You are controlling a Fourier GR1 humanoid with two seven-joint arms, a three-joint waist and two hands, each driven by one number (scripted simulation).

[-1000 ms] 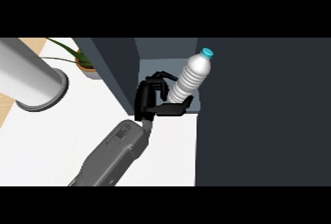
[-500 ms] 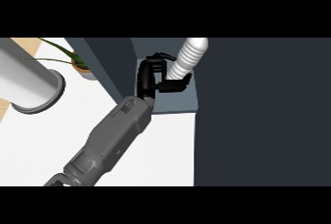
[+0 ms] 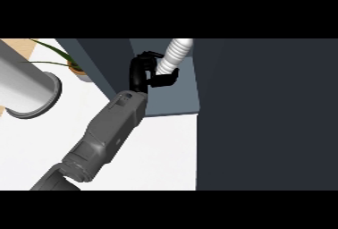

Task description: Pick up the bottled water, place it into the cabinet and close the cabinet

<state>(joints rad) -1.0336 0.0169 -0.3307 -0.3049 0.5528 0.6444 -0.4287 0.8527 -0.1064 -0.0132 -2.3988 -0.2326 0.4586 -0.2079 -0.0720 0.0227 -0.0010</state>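
Observation:
The bottled water (image 3: 173, 56) is a white ribbed bottle, tilted, with its top cut off at the view's upper edge. My left hand (image 3: 140, 74) is shut on its lower part, fingers curled round it. Hand and bottle are over the lighter floor of the open cabinet (image 3: 173, 102). The grey forearm (image 3: 109, 129) runs in from the lower left. A wide dark panel, the cabinet's door (image 3: 264, 116), fills the right side. My right hand does not show.
A large grey cylinder (image 3: 26, 91) lies at the left over the white counter (image 3: 152, 152). A potted plant (image 3: 74, 67) stands beside the cabinet's dark left wall (image 3: 99, 56).
My left hand has carried the bottle further away and deeper over the cabinet's floor. The bottle's cap has passed beyond the upper edge, and the arm has stretched out.

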